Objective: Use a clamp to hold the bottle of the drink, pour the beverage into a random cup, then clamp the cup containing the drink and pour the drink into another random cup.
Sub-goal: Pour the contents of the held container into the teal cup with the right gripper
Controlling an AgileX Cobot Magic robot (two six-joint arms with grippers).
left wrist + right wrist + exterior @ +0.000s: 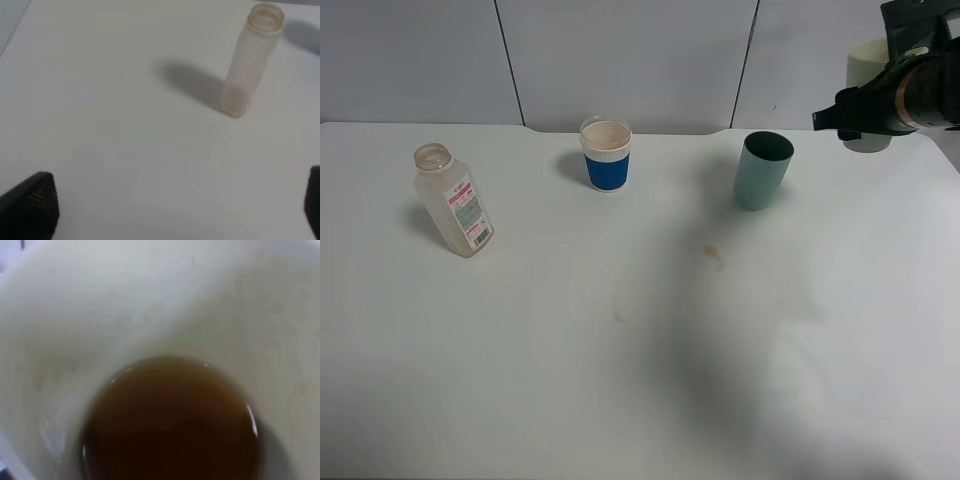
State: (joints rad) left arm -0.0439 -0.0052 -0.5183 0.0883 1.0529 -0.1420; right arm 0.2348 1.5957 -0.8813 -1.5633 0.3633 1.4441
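The uncapped bottle [455,205] stands at the table's left and looks nearly drained. It also shows in the left wrist view as the bottle [250,65], some way ahead of my left gripper [172,210], which is open with nothing between its fingers. My right gripper [860,108] is shut on the pale yellow-green cup [868,65] at the far right back, partly hidden by the arm. The right wrist view looks straight into this cup [150,305], where brown beverage [170,425] fills the bottom. The teal cup [762,170] stands just left of the held cup.
A blue-banded white cup [606,155] stands at the back middle. Small brown drips [713,252] mark the white table [520,380] in front of the teal cup. A grey panelled wall runs behind the table's far edge.
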